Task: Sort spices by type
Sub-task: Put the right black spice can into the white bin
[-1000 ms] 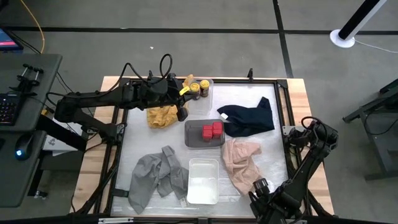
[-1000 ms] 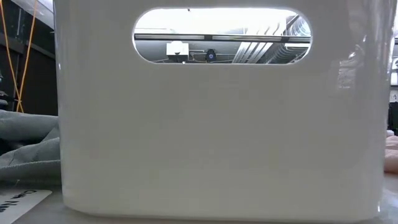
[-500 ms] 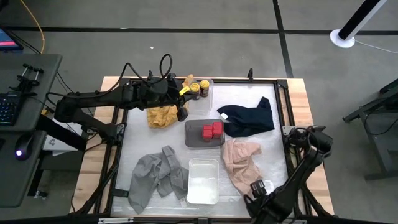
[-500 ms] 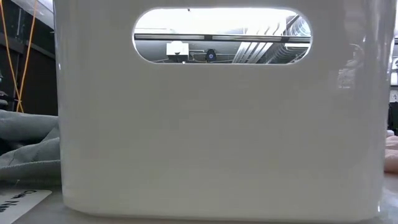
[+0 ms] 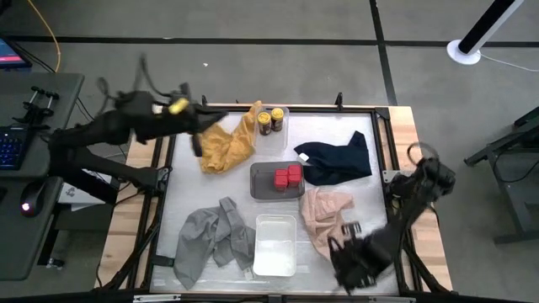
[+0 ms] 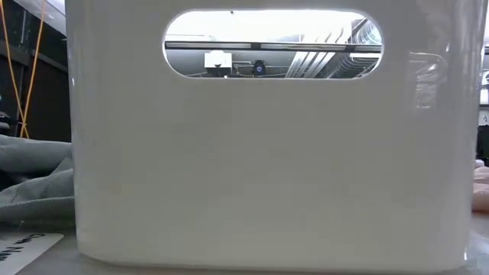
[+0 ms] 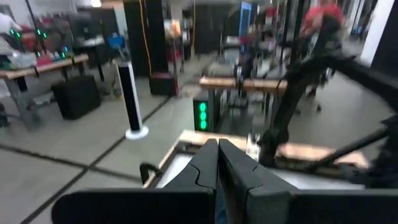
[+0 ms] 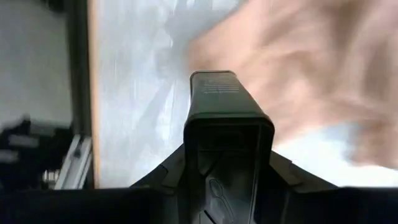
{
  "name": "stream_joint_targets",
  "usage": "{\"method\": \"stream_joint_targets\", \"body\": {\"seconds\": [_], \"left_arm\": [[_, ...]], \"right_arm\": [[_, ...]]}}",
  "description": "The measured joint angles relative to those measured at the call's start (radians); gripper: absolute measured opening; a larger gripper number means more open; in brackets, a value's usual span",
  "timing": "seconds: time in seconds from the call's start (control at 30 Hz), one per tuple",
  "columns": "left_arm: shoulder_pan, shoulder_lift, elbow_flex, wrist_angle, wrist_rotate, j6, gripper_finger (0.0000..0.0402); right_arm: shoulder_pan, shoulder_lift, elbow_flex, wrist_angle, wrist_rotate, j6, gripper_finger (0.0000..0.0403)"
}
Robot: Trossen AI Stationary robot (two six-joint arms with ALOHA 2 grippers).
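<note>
The left gripper [image 5: 196, 143] has moved away from the two yellow-lidded jars [image 5: 270, 120] and now sits out by the left edge of the table. Its fingers [image 7: 217, 168] are pressed together. The yellow cloth [image 5: 226, 141] now looks stretched out toward the jars, with more of it showing. The right gripper [image 5: 341, 251] has moved up from the near edge and is now beside the pink cloth [image 5: 324, 215].

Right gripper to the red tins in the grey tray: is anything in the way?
Yes. The pink cloth lies on the table between the right gripper and the grey tray holding the red tins. It is low, so passing above it looks possible.
</note>
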Motion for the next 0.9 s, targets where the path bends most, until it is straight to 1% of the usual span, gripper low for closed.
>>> {"method": "stream_joint_targets", "body": {"seconds": [0.1, 0.2, 0.3, 0.37, 0.43, 0.53, 0.67, 0.9], "left_arm": [[0.0, -0.066, 0.0, -0.044, 0.0, -0.021, 0.0], [0.0, -0.11, 0.001, -0.12, 0.0, -0.025, 0.0], [0.0, -0.13, 0.001, -0.198, 0.0, -0.045, 0.0], [0.0, -0.135, 0.001, -0.244, 0.0, -0.054, 0.0], [0.0, -0.135, 0.001, -0.282, 0.001, -0.062, 0.0], [0.0, -0.135, 0.001, -0.327, 0.001, -0.07, 0.0], [0.0, -0.135, 0.001, -0.35, 0.001, -0.069, 0.0], [0.0, -0.135, 0.001, -0.354, 0.001, -0.053, 0.0]], "right_arm": [[-0.107, -0.067, 0.029, -0.008, 0.055, -0.006, 0.0111], [-0.236, -0.091, 0.068, 0.07, 0.079, -0.057, 0.0111], [-0.352, -0.072, 0.099, 0.222, 0.077, -0.127, 0.0111], [-0.41, -0.042, 0.12, 0.316, 0.055, -0.171, 0.0111], [-0.454, 0.0, 0.149, 0.351, 0.028, -0.207, 0.0111], [-0.491, 0.07, 0.198, 0.351, -0.009, -0.266, 0.0111], [-0.509, 0.154, 0.251, 0.345, -0.051, -0.314, 0.0111], [-0.517, 0.231, 0.282, 0.278, -0.053, -0.31, 0.0111]]}}
